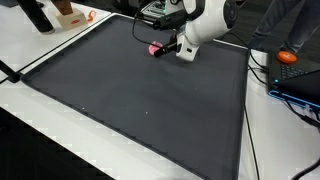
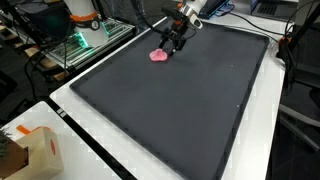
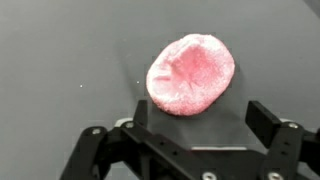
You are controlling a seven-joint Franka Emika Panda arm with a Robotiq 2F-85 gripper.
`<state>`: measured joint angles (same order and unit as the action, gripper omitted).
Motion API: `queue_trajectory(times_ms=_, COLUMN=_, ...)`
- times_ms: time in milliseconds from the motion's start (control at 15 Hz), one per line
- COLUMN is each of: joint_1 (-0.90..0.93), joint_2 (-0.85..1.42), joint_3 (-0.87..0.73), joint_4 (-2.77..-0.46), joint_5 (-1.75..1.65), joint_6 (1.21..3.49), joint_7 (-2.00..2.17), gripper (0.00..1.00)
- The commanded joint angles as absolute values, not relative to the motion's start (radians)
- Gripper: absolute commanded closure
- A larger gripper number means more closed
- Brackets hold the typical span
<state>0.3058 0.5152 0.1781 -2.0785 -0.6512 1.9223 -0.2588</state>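
Note:
A pink, fuzzy, roundish soft object (image 3: 190,74) lies on the dark grey mat (image 3: 60,60). It shows as a small pink blob (image 1: 154,48) in both exterior views (image 2: 158,56), near the mat's far edge. My gripper (image 3: 198,112) hovers just above and beside it, open, with the left finger (image 3: 141,108) at the object's lower edge and the right finger (image 3: 268,122) apart from it. Nothing is held between the jaws. The white arm (image 1: 200,25) reaches in from the back.
The mat (image 1: 140,100) covers most of a white table (image 1: 30,50). An orange object (image 1: 288,57) and cables lie off the mat's side. A cardboard box (image 2: 38,152) sits near a table corner. Equipment with green light (image 2: 80,42) stands beyond the mat.

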Motion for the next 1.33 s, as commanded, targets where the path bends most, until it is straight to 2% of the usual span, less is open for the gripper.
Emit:
queue_trajectory(times_ms=0, joint_1=0.296, joint_2=0.523, joint_3=0.181, joint_4=-2.059, joint_5=-0.646, joint_6=1.904, joint_7=-0.218, gripper=0.0)
queue_trajectory(times_ms=1267, joint_1=0.013, joint_2=0.416, joint_3=0.078, joint_4=-2.007, joint_5=-0.084, joint_6=1.955, joint_7=-0.159, gripper=0.0)
